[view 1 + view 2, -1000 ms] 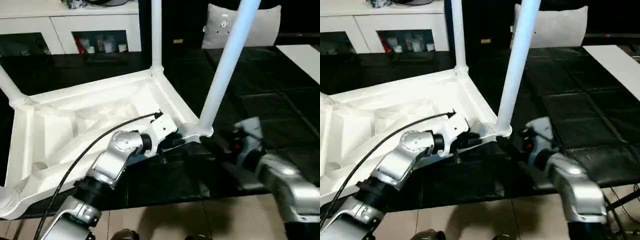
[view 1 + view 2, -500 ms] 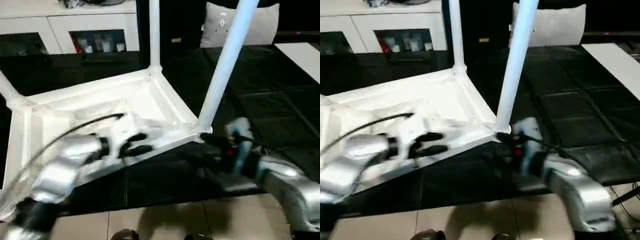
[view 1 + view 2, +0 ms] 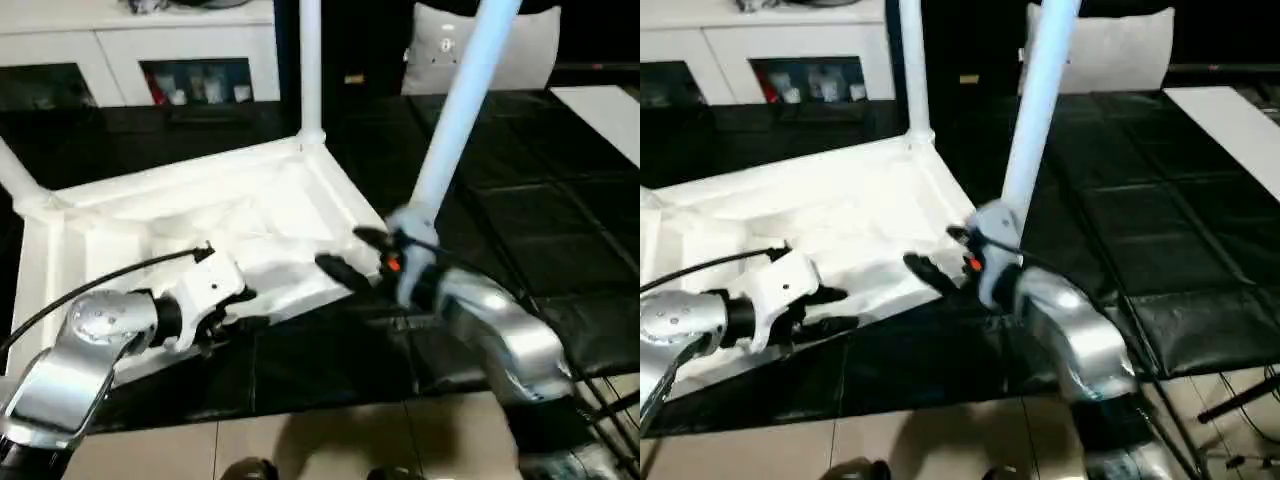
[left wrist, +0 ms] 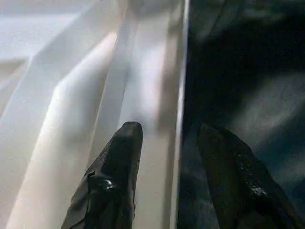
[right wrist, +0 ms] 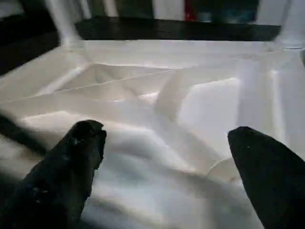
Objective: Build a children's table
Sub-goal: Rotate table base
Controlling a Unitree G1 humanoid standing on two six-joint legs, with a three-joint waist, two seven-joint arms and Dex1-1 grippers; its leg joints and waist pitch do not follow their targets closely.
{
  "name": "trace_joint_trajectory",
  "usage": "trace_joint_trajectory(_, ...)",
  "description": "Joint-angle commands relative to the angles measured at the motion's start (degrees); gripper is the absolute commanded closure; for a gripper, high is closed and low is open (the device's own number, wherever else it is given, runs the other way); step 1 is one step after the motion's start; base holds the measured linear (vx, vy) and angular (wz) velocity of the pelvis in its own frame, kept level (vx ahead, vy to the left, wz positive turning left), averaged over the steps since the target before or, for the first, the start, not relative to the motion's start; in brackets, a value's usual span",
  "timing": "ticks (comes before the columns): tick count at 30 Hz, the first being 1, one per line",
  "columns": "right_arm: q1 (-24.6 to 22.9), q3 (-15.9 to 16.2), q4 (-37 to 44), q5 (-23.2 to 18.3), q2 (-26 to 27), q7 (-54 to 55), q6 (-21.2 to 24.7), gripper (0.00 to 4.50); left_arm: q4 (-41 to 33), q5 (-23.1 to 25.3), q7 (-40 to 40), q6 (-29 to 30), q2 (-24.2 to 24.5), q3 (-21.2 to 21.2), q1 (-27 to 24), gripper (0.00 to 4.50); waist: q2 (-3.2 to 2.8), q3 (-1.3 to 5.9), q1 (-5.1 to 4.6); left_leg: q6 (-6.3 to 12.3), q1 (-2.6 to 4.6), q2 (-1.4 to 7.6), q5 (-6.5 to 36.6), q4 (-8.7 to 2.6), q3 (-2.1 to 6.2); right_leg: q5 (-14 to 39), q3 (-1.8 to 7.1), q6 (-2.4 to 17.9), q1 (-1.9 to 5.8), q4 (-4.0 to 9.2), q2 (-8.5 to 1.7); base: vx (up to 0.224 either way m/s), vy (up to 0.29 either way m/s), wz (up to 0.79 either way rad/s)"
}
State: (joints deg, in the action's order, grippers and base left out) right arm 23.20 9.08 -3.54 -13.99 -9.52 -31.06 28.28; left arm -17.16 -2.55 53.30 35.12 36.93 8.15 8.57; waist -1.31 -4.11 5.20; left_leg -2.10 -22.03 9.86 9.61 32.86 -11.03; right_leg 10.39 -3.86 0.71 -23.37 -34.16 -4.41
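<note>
Dark glossy black surface fills most of the scene, pale tiled floor along the near edge. At the back, a long white cabinet w/ glass-fronted openings and small items inside, too blurred to name; a white cushion at back right. The children's table lies upside down on the black surface, ribbed underside up, legs standing in the corner sockets and cut off by the upper frame edge; the near right leg leans toward the right. Right arm crosses in front of that leg's base, hiding the socket. Right gripper is spread wide, empty, over the table's near right corner; wrist view shows the ribbed underside between its fingers. Left gripper sits at the table's near rim, partly open, grasping nothing: one finger over the white rim, the other over the black surface. Black cable arcs over the left forearm. Table's near left corner is out of frame.
</note>
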Motion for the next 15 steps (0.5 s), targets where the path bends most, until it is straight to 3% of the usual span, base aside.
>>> trace_joint_trajectory(1,1.74,0.16,-4.4,2.28,0.87,3.09,-2.84,0.0,-1.79,-0.48,-0.23,2.04,0.97,1.31,-0.91,2.4,-0.65,3.16,0.01,-2.5,1.69,3.26,16.36,-4.51,1.81,14.07,3.23,9.31,1.7,3.93,-3.83,0.0,0.0,0.0)
trace_joint_trajectory(2,1.95,0.14,-4.92,2.45,1.01,3.3,-3.11,0.0,-1.9,-0.58,-0.2,2.26,1.01,1.36,-0.98,2.4,-0.69,3.14,-0.25,-2.55,1.47,3.14,16.08,-4.57,1.84,12.96,3.14,9.88,1.82,3.67,-3.76,0.0,0.0,0.0)
trace_joint_trajectory(3,2.99,0.0,-7.46,3.31,1.72,4.6,-4.47,0.0,-2.13,-0.82,-0.08,2.98,1.16,1.68,-1.43,2.4,-0.35,3.21,-0.18,-2.28,1.5,3.14,15.6,-4.45,1.74,12.26,3.17,9.97,1.92,3.65,-3.83,0.0,0.0,0.0)
trace_joint_trajectory(4,3.32,-0.06,-8.26,3.59,1.94,5.08,-4.92,0.0,-2.13,-0.83,-0.07,3.12,1.19,1.8,-1.59,2.08,-0.46,3.19,-0.18,-2.28,1.36,3.17,15.29,-4.44,1.82,12.11,3.16,10.18,1.96,3.51,-3.95,0.0,0.0,0.0)
trace_joint_trajectory(6,5.41,-1.35,-13.42,4.73,4.02,8.7,-8.05,0.0,0.65,1.33,-1.58,0.8,0.7,3.17,-2.58,2.03,-0.45,3.11,-0.25,-2.02,1.35,3.07,15.72,-4.45,1.78,13.49,3.17,10.0,1.94,3.79,-3.98,0.0,0.0,0.0)
trace_joint_trajectory(9,6.49,-2.7,-15.78,4.91,5.0,10.81,-9.63,0.0,4.19,3.36,-3.75,-1.3,-0.21,4.01,-2.35,1.83,-0.61,3.19,-0.23,-2.18,1.61,3.11,16.35,-4.46,1.77,14.41,3.22,9.02,1.84,3.89,-3.78,0.0,0.0,0.0)
trace_joint_trajectory(11,7.82,-4.23,-18.49,5.13,5.5,13.09,-11.59,0.0,10.57,6.35,-6.65,-5.29,-1.34,6.26,-1.11,1.83,-0.71,3.18,-0.17,-2.37,1.67,3.09,17.14,-4.51,1.85,14.6,3.17,8.59,1.77,4.05,-3.74,0.0,0.0,0.0)
trace_joint_trajectory(13,7.97,-4.37,-18.82,5.14,5.53,13.29,-11.87,0.0,11.13,6.63,-6.99,-5.6,-1.4,6.52,-0.96,1.83,-0.59,3.12,0.0,-2.9,1.85,3.15,18.2,-4.63,1.9,15.46,3.19,8.33,1.82,4.05,-3.86,0.0,0.0,0.0)
trace_joint_trajectory(15,8.57,-5.45,-20.1,4.9,5.58,14.1,-12.69,0.0,14.67,7.47,-8.65,-8.33,-2.53,7.03,-0.1,1.83,-0.71,2.93,0.03,-3.11,1.99,3.08,20.51,-4.73,1.92,18.35,3.21,7.79,1.67,4.4,-3.93,0.0,0.0,0.0)
